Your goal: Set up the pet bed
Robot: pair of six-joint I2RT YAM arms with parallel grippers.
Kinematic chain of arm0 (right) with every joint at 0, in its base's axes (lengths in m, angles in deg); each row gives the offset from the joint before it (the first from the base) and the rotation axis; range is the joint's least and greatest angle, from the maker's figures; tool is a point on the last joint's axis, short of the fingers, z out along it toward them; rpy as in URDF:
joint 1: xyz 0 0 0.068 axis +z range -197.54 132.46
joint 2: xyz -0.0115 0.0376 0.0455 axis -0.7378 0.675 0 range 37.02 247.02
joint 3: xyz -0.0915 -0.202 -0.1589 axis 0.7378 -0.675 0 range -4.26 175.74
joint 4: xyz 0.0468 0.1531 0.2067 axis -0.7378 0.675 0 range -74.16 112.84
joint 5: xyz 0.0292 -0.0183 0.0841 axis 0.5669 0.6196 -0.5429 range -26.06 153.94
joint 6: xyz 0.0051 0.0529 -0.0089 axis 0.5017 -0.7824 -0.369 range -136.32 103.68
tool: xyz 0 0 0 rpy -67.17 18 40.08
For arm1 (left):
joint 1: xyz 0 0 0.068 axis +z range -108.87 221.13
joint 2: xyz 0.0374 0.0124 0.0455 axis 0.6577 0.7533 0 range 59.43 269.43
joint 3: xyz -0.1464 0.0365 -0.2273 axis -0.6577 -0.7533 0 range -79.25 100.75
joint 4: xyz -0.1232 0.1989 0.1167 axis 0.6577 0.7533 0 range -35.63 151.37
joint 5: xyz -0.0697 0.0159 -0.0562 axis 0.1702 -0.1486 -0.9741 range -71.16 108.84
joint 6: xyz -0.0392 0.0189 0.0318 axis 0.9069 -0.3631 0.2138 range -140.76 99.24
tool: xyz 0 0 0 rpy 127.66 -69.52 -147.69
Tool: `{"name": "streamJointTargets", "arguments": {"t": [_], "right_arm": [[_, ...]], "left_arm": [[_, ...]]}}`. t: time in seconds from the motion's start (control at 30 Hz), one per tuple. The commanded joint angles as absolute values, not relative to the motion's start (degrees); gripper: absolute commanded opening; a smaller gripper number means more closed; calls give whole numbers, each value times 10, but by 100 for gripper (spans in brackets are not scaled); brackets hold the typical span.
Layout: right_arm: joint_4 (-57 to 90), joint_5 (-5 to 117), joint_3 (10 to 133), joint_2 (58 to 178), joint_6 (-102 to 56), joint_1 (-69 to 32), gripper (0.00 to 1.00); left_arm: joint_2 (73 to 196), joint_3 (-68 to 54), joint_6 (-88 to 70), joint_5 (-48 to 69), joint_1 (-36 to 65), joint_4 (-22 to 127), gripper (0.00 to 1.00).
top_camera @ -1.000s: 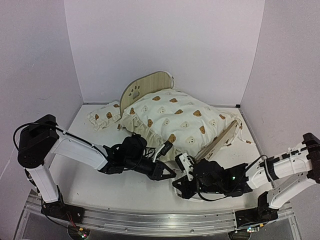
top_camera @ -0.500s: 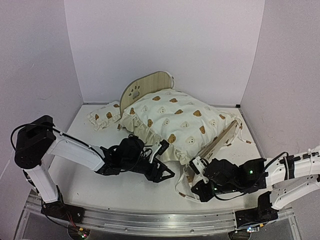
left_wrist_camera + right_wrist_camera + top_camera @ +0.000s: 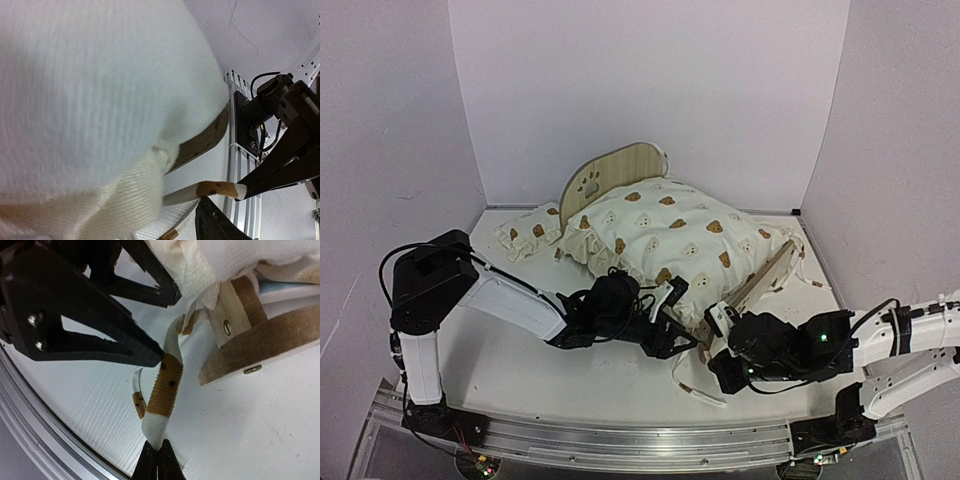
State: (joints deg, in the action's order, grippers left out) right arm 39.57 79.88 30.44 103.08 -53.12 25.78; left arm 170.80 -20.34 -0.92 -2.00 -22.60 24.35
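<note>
The pet bed [image 3: 612,168] is set far-centre on the desk [image 3: 520,365], covered by the bear-print cushion [image 3: 680,235]. A cushion tie [image 3: 164,390] is clamped in the right hand [image 3: 158,460]; the left hand [image 3: 678,325] is held apart beside it.

Bear-print cushion [image 3: 682,236], heaped on pet bed [image 3: 618,166]; small matching pillow [image 3: 528,232] beside it

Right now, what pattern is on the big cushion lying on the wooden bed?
Cream with brown bear faces on the cushion, clearest in the top external view.
</note>
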Motion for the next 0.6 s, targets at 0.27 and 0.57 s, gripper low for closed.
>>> {"name": "streamJointTargets", "arguments": {"t": [0.27, 0.57], "right_arm": [[381, 816, 330, 1029, -524, 257, 0], [389, 823, 331, 1025, -528, 257, 0]], "left_arm": [[1749, -129, 5, 15, -228, 215, 43], [1753, -118, 8, 52, -225, 215, 24]]}}
